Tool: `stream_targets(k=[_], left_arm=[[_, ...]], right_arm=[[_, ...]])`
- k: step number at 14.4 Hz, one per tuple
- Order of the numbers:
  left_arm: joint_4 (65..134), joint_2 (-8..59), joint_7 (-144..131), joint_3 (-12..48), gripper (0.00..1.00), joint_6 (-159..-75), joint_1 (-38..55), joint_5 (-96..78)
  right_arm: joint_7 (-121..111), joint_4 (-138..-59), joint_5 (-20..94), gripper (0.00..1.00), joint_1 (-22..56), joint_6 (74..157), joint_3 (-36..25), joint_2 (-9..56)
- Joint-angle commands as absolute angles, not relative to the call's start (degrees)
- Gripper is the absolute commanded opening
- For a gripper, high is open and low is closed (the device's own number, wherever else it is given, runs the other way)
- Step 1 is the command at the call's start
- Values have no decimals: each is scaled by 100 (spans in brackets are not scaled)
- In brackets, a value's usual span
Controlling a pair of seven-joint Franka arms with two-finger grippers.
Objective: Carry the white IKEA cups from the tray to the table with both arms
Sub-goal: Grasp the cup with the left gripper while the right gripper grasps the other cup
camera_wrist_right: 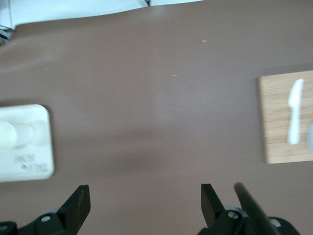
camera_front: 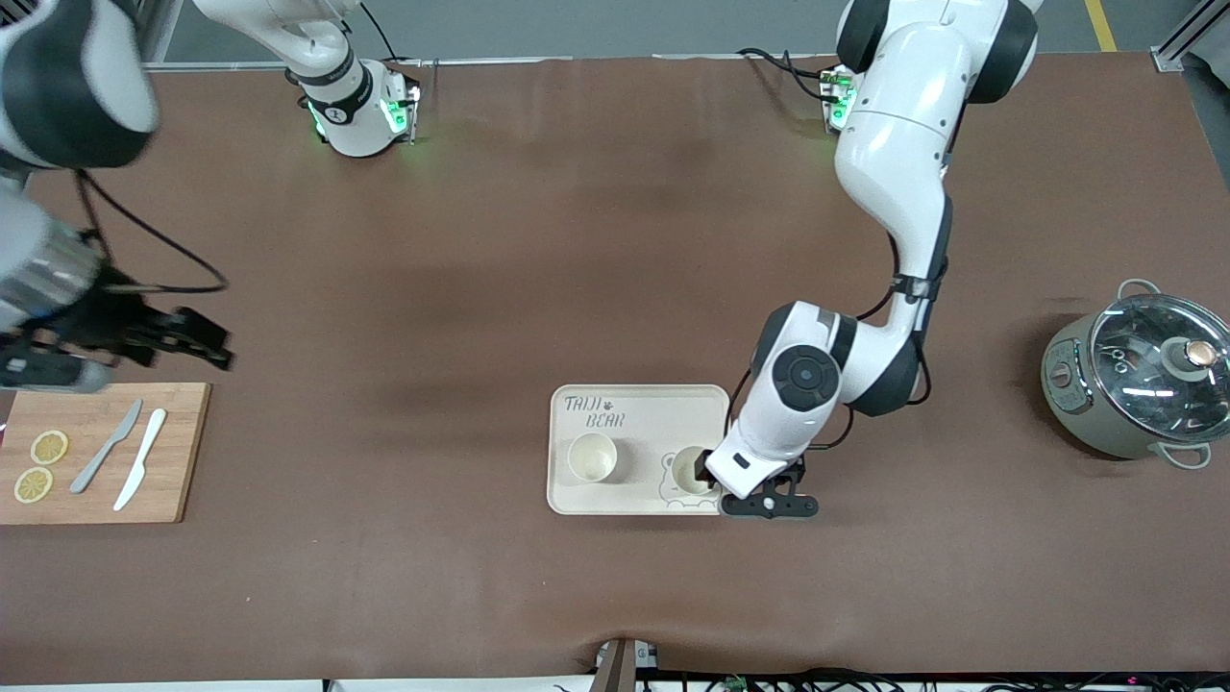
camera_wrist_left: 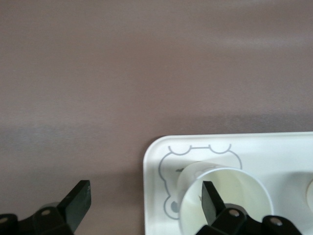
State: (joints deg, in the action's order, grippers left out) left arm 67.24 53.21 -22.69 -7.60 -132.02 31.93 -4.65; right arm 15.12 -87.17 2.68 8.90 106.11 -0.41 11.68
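Two cream-white cups stand upright on the bear-printed tray [camera_front: 634,408]. One cup [camera_front: 592,457] is toward the right arm's end of the tray. The other cup [camera_front: 690,469] stands on the bear print and is partly hidden by the left hand. My left gripper [camera_front: 719,473] is open and low at this cup. In the left wrist view one finger of the left gripper [camera_wrist_left: 144,196] is inside the cup [camera_wrist_left: 234,196], and the other is outside the tray [camera_wrist_left: 161,161], over the table. My right gripper [camera_front: 213,348] is open and empty, over the table by the cutting board; its jaws [camera_wrist_right: 144,196] show bare table.
A wooden cutting board [camera_front: 183,452] with two lemon slices [camera_front: 48,447], a grey knife [camera_front: 108,445] and a white knife [camera_front: 141,457] lies at the right arm's end. A grey-green pot with a glass lid [camera_front: 1139,375] stands at the left arm's end. The right wrist view shows the tray [camera_wrist_right: 29,161] and board [camera_wrist_right: 279,122].
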Motion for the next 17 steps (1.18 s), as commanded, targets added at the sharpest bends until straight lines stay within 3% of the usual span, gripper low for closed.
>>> stream_targets(k=[1, 7, 13, 14, 15, 17], left_arm=[[6469, 5440, -2329, -879, 100, -13280, 3217, -483], [6574, 5633, -2531, -730, 100, -13359, 3226, -501], [6592, 5651, -2882, -501, 100, -13342, 3217, -623], [6592, 5608, -3327, -405, 33, -13316, 3165, -1242], [6592, 5607, -3557, -439, 0, -13307, 3155, -1657], [6592, 5625, -3472, -448, 0, -13307, 3164, -1486]], right_arm=[[2782, -8666, 255, 100, 1632, 10994, -88, 1598], [3823, -8219, 194, 100, 2644, 12267, -97, 2793], [4491, -6988, -131, 100, 3199, 12497, -150, 4164], [4474, -6961, -141, 100, 3225, 12689, -149, 4288], [4474, -6952, -141, 100, 3226, 12874, -149, 4402], [4404, -6917, -193, 100, 3226, 13034, -149, 4648]])
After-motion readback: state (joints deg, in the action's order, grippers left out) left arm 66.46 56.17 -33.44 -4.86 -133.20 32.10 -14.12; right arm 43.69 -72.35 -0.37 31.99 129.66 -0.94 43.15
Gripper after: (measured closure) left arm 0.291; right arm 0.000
